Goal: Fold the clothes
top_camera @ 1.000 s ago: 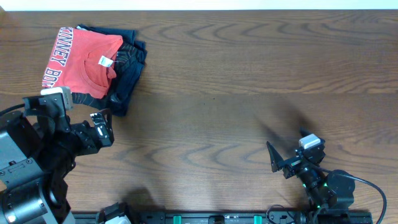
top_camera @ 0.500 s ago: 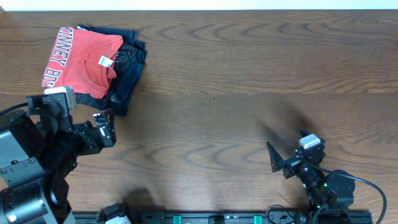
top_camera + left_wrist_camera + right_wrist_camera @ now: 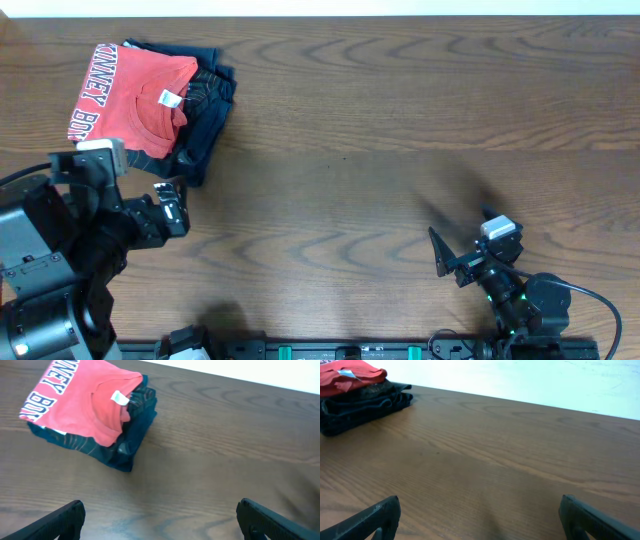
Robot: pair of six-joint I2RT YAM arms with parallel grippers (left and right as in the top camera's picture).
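The clothes, an orange-red T-shirt (image 3: 130, 100) with white lettering and a small white neck label, lie folded at the table's far left on top of a dark navy folded garment (image 3: 208, 120). My left gripper (image 3: 176, 206) hovers just in front of that stack, open and empty. In the left wrist view the T-shirt (image 3: 80, 402) lies ahead and to the left of the left gripper (image 3: 160, 522). My right gripper (image 3: 458, 242) rests near the front right edge, open and empty. In the right wrist view the T-shirt (image 3: 350, 375) shows far off at the upper left, beyond the right gripper (image 3: 480, 517).
The navy garment (image 3: 127, 435) sticks out from under the T-shirt on its right side. Bare wooden tabletop (image 3: 400, 130) stretches from the stack across the middle and right. A white wall edge (image 3: 530, 380) runs behind the table.
My left arm has drifted slightly to the right, staying in front of the stack. The right arm and the clothes have not moved.
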